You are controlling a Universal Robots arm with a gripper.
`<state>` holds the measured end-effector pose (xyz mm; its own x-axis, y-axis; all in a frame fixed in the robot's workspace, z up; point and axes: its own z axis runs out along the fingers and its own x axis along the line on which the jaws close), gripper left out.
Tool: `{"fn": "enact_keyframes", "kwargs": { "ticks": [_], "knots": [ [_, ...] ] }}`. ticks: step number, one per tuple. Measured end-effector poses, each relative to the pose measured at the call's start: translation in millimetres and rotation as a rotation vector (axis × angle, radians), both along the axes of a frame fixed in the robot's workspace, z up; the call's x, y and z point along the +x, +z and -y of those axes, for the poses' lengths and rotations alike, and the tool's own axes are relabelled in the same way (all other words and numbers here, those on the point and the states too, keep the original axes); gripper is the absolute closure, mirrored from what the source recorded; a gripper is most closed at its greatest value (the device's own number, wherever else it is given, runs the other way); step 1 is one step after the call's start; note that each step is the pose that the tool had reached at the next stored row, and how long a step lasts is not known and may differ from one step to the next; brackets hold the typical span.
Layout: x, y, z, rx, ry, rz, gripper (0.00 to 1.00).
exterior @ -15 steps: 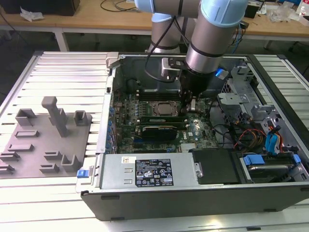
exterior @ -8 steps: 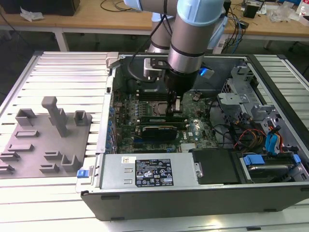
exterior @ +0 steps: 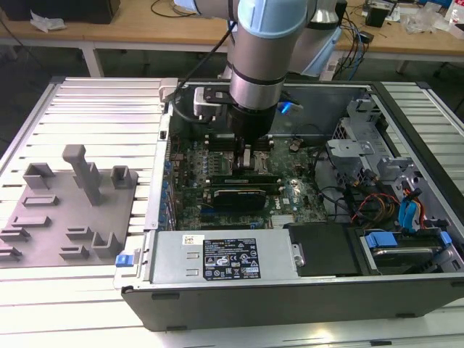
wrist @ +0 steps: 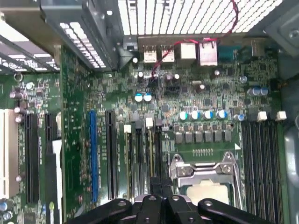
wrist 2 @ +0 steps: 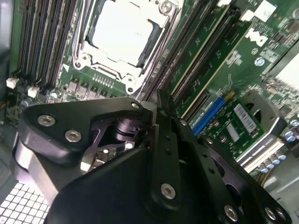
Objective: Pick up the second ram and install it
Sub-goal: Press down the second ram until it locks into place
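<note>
Inside the computer case [exterior: 290, 290], the gripper [wrist 2: 161, 105] is seen closed, fingers together, over the second ram [wrist 2: 203, 51] seated beside the processor socket [wrist 2: 124, 32].

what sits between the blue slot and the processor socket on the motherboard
In the first wrist view, black slots, including the memory slots under the gripper, lie between the blue slot and the processor socket.

Ribbed metal table [exterior: 87, 116] under bright, even light. Wooden benches [exterior: 145, 29] along the far edge carry cables [exterior: 355, 36]. Dark floor [exterior: 29, 61] beneath them.
</note>
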<state>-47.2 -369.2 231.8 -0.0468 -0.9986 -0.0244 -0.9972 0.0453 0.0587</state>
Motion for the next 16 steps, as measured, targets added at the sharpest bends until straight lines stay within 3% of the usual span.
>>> {"fn": "enact_keyframes", "kwargs": {
  "ticks": [5,9,11,16],
  "knots": [
    [-20.0,-2.7,0.0,-0.0001,0.0,0.001,0.89],
    [-20.2,-4.0,-0.4,0.0028,0.0,0.0013,0.89],
    [-20.2,3.1,-0.5,0.0026,0.0,0.0022,0.89],
    [-23.2,3.1,2.9,0.0029,0.0,0.0026,0.89]
  ]
}}
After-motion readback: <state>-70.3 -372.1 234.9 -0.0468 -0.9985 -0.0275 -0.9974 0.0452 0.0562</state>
